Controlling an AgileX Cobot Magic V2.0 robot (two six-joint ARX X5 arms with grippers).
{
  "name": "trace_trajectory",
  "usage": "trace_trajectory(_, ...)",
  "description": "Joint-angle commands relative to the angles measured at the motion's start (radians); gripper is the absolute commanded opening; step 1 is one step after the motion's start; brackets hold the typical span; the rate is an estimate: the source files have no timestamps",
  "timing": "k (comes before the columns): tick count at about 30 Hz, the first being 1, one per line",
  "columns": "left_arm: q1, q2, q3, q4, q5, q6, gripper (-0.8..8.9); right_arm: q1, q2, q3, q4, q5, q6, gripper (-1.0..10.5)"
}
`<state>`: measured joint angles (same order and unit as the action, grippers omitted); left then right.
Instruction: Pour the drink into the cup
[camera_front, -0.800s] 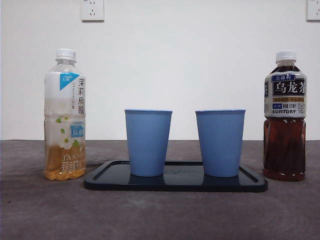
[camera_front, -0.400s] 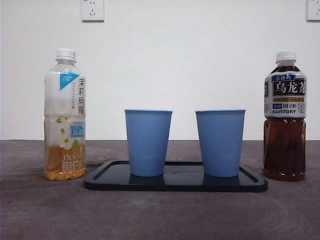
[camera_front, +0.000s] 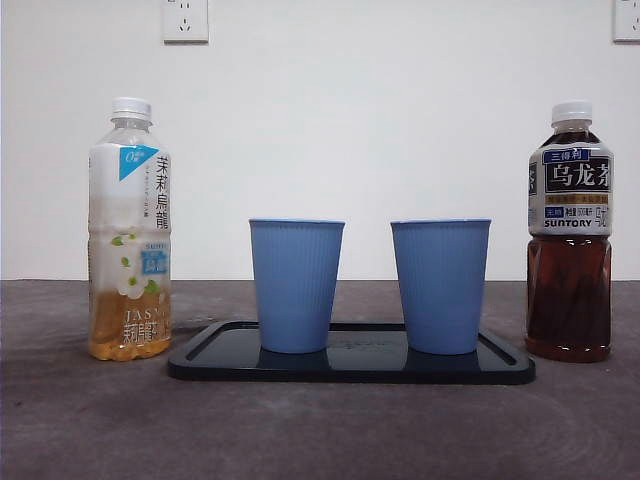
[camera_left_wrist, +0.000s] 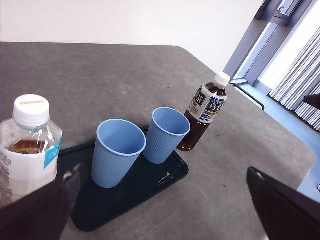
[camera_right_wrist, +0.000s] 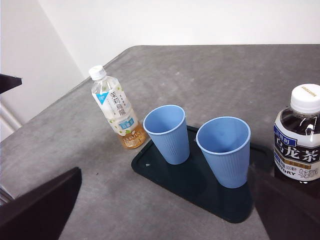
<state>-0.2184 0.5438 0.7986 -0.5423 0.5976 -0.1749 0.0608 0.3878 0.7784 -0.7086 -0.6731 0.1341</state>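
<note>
Neither arm shows in the front view.

The left gripper appears in its own wrist view, as two dark jaws rising from the lower corners of the picture. They stand wide apart with nothing between them, and touch nothing. The camera looks down at a slant, so the wrist is held raised and tilted downward.

The right gripper shows the same way in its own wrist view: two dark jaws at the lower corners, spread wide, gripping nothing. This wrist is also raised and angled down. A small dark tip at the left edge of that view may belong to the other arm, but it is too little to tell.
</note>
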Motion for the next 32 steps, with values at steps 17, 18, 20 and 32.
trace_trajectory(17,-0.006,0.031,0.014,0.012,-0.003,0.015,5.32,0.003,0.094,-0.242,0.34,0.235,0.077,5.9)
trace_trajectory(18,-0.006,0.032,0.014,0.012,-0.003,0.021,5.31,0.003,0.113,-0.27,0.395,0.24,0.09,5.8)
trace_trajectory(20,-0.006,0.032,0.014,0.012,-0.003,0.034,5.31,0.006,0.152,-0.312,0.487,0.266,0.103,5.8)
trace_trajectory(32,-0.006,0.031,0.014,0.01,-0.003,0.06,5.31,0.042,0.549,-0.42,1.006,0.364,0.056,5.9)
